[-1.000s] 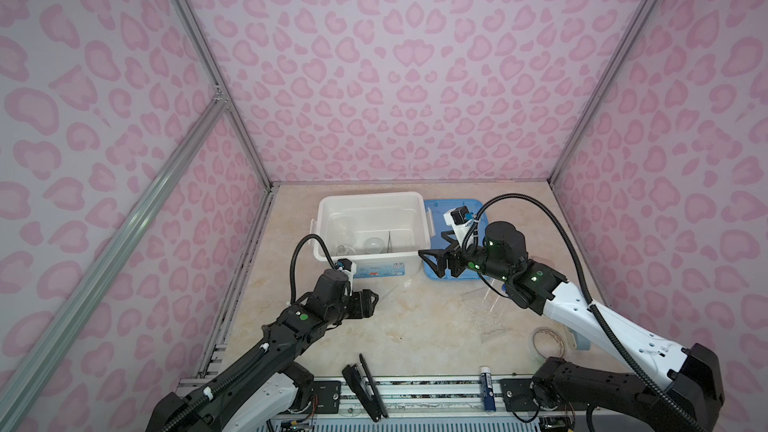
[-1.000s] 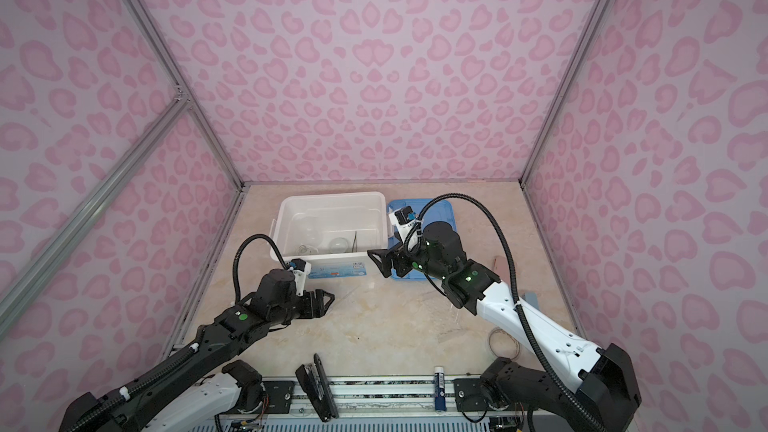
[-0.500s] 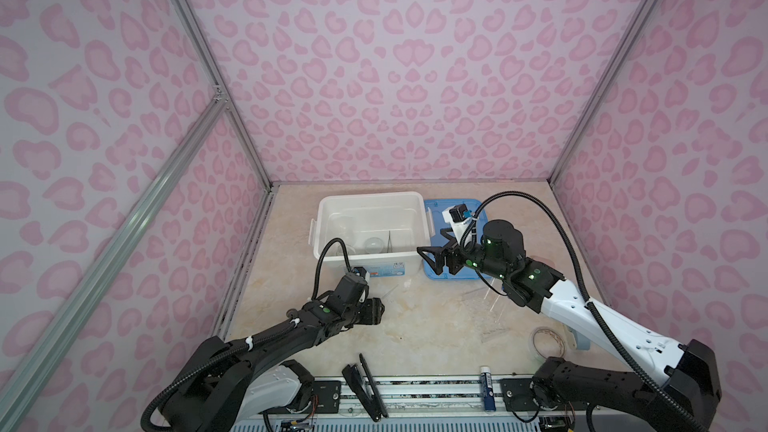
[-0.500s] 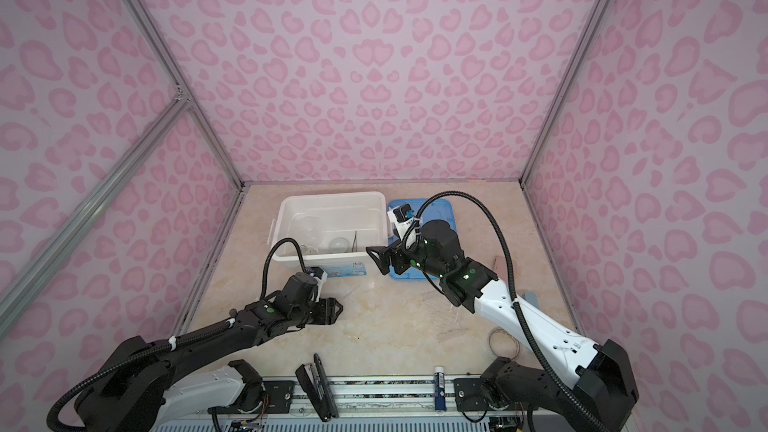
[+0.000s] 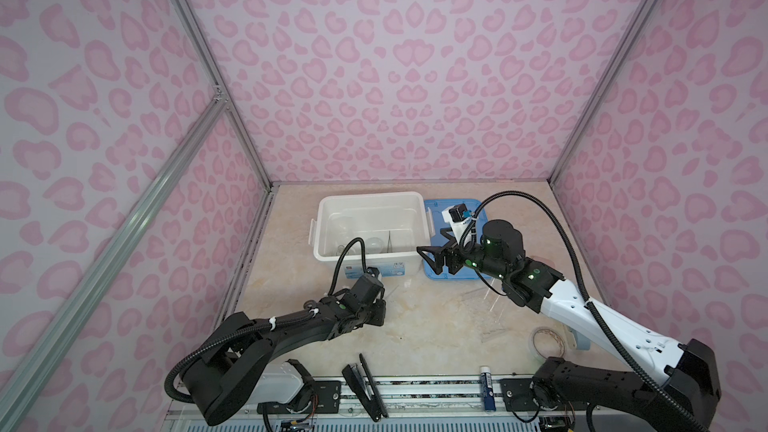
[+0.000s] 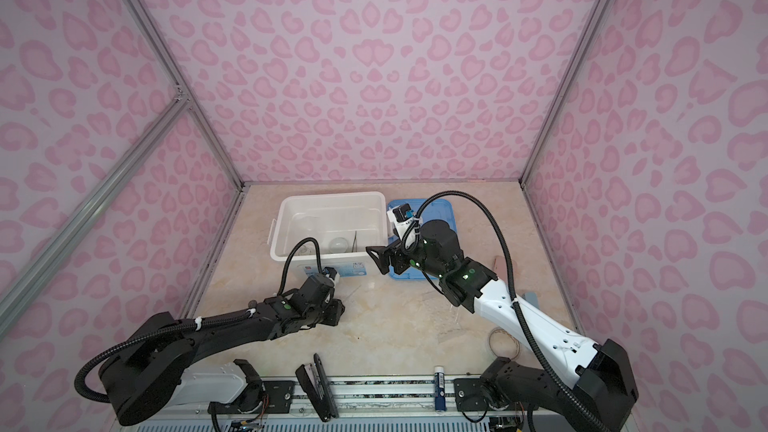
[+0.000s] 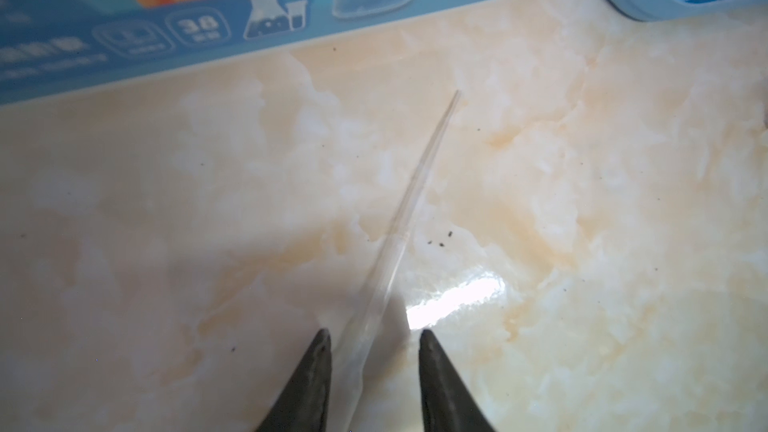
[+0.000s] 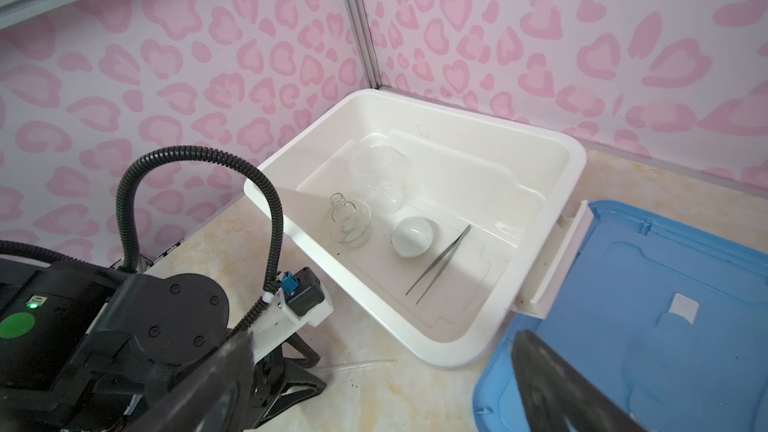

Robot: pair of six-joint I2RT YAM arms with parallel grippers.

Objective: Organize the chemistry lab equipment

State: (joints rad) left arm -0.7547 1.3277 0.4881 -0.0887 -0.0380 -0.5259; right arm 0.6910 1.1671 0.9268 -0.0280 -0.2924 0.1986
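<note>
Several pieces, among them a flask (image 8: 349,222), a white domed piece (image 8: 411,238) and tweezers (image 8: 440,263), lie in the white bin (image 8: 415,351) at the far side, evidently the collection point. The left hand (image 7: 374,338) sits low on the bench (image 7: 166,201) just near of the bin, jaws partly apart astride a clear dropper (image 7: 411,201), not clamped, placed to lift it in. The right hand (image 5: 428,260) hangs wide open, empty, by the bin's near right corner.

Probably a robot test booth, pink patterned walls (image 5: 395,56), aluminium frame (image 5: 195,35), marble-look tabletop (image 5: 436,326)
</note>
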